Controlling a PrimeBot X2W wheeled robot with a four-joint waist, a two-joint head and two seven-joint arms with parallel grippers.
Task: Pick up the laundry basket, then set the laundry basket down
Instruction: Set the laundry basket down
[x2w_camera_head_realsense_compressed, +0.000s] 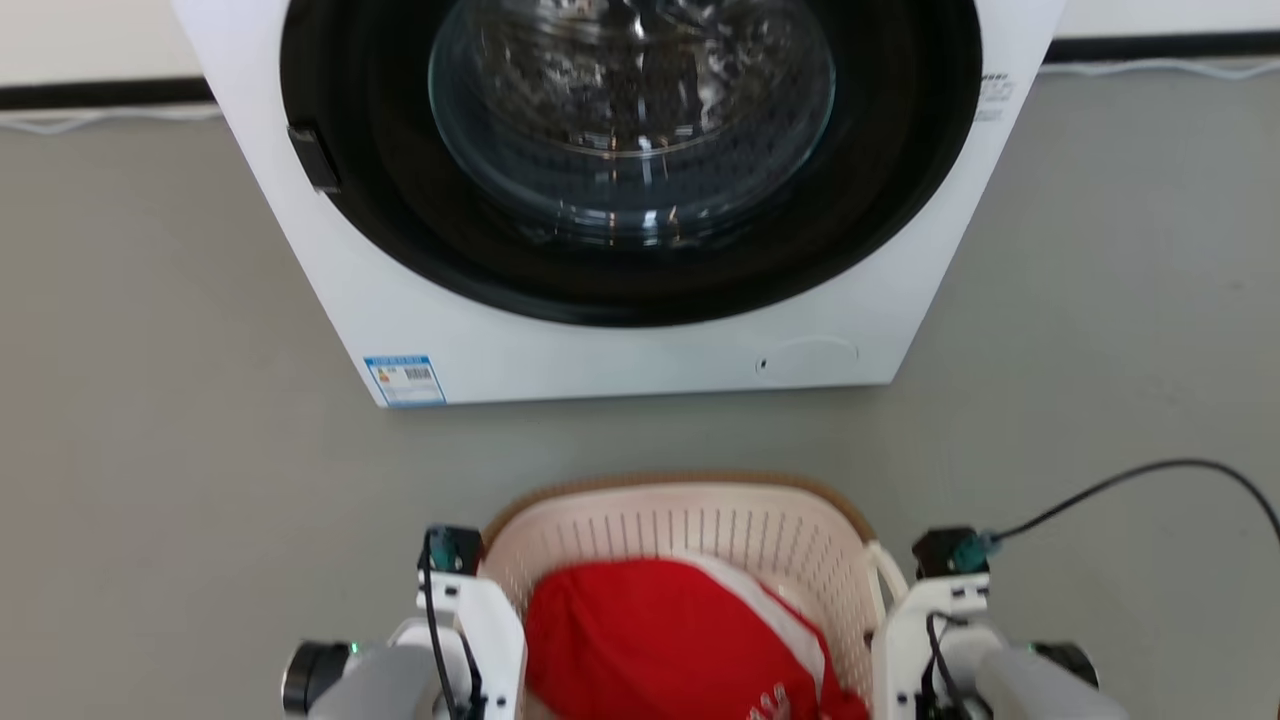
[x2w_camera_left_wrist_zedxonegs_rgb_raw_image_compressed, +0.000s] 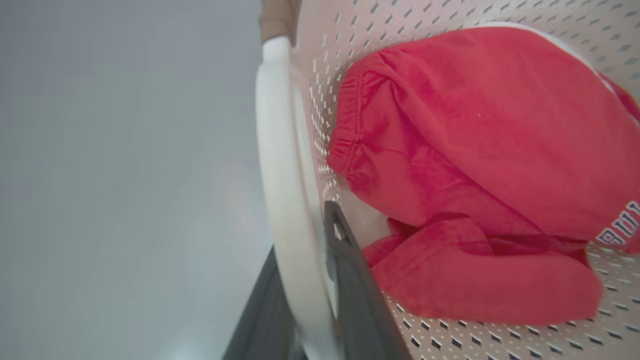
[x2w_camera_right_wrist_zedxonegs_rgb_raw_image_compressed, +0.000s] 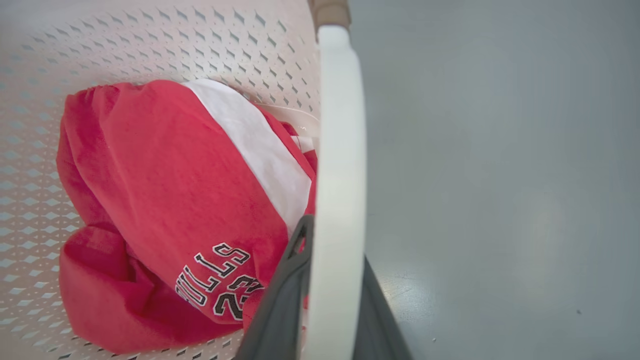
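Wrist views: L gripper (x2w_camera_left_wrist_zedxonegs_rgb_raw_image_compressed: 300, 240) & R gripper (x2w_camera_right_wrist_zedxonegs_rgb_raw_image_compressed: 335, 245) each pinch a white handle (x2w_camera_left_wrist_zedxonegs_rgb_raw_image_compressed: 280, 150) of laundry basket (x2w_camera_head_realsense_compressed: 700, 520), red jersey (x2w_camera_right_wrist_zedxonegs_rgb_raw_image_compressed: 165, 190) inside.

Near end of the laundry basket (x2w_camera_head_realsense_compressed: 700, 525) off the bottom edge
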